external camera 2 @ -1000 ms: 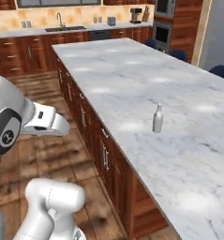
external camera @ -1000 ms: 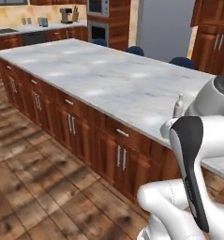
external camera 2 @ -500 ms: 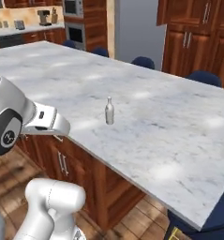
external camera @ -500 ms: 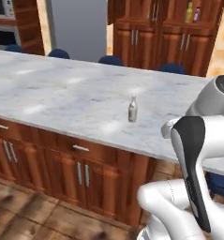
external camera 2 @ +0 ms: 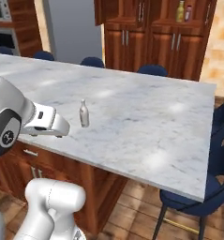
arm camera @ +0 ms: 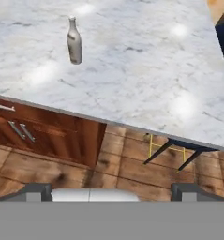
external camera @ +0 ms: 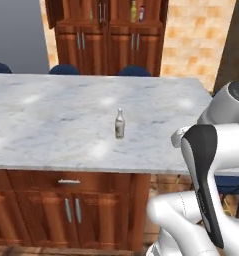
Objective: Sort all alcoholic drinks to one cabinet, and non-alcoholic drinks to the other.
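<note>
One bottle on the island: pale whitish bottle (external camera: 119,123) is standing upright on the marble island top (external camera: 51,120), near its front edge, alone and touching nothing else.
Cabinet: reddish-brown cabinet (external camera: 108,37) is standing behind the island; a yellow bottle (external camera 2: 180,11) and a maroon bottle (external camera 2: 189,13) are sitting side by side on its upper right shelf.
Gripper: gripper (arm camera: 111,191) is hovering off the island's front edge, above the wooden floor — jaws spread fully wide, holding nothing, well apart from the bottle.
Seating: blue chairs (external camera 2: 216,173) are ringing the island.
</note>
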### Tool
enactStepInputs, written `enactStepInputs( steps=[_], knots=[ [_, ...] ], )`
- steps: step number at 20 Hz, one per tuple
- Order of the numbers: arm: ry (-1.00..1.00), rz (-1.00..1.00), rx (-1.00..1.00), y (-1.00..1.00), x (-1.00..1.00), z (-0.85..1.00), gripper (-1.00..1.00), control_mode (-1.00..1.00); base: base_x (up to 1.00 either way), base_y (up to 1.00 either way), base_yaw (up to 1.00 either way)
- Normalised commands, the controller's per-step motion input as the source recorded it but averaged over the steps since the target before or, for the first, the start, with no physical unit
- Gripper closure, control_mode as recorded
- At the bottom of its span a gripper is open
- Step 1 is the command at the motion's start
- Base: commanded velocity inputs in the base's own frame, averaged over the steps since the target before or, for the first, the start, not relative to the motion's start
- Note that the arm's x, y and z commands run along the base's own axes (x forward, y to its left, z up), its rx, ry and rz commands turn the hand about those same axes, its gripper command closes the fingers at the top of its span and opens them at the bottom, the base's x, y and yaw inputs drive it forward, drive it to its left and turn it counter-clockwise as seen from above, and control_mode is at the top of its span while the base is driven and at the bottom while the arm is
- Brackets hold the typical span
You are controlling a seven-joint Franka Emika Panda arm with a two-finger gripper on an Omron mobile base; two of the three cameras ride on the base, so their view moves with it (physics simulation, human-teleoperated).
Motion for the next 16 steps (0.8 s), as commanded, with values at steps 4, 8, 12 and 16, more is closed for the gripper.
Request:
enactStepInputs(
  steps=[4,8,12,16],
  knots=[
    [0.00,0.00,0.00,0.00,0.00,0.00,-1.00,1.00,0.49,0.37,-0.50],
    [0.00,0.00,0.00,0.00,0.00,0.00,-1.00,1.00,0.32,0.64,-0.35],
    [0.00,0.00,0.00,0.00,0.00,0.00,-1.00,1.00,0.14,0.64,-0.22],
    [0.00,0.00,0.00,0.00,0.00,0.00,-1.00,1.00,0.14,0.44,-0.15]
  ],
)
